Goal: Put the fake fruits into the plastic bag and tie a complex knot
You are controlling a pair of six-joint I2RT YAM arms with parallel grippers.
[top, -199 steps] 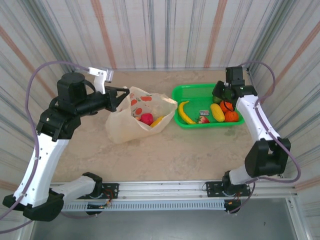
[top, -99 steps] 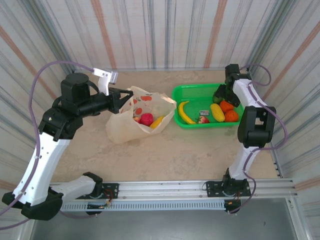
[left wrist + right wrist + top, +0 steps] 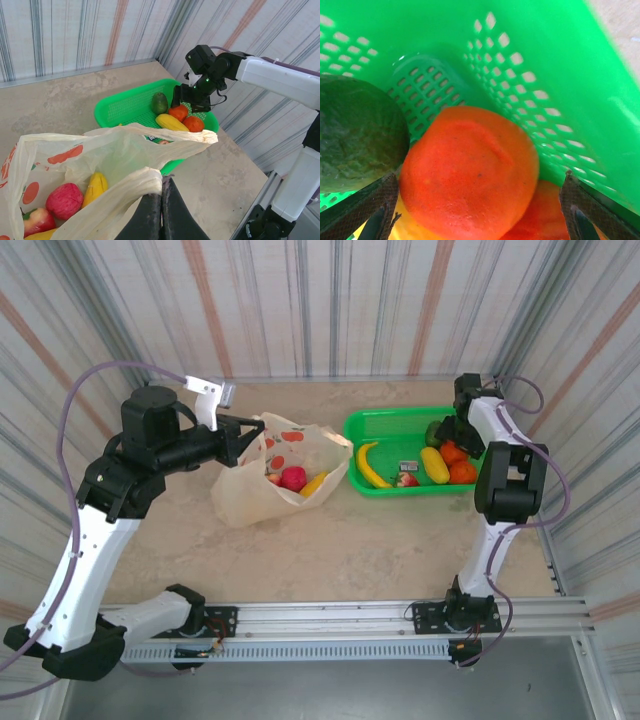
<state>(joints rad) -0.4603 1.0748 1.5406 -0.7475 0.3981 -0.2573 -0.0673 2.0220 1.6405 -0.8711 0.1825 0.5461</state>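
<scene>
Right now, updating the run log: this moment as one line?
left gripper: shut on plastic bag rim | right gripper: open over orange in green basket

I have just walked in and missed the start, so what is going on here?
The left gripper is shut on the rim of the thin pale-yellow plastic bag, holding its mouth open; a red-pink plastic fruit and a yellow plastic fruit lie inside. The right gripper, fingers open, hangs over a round orange plastic fruit in the green plastic basket, beside a dark green avocado.
</scene>
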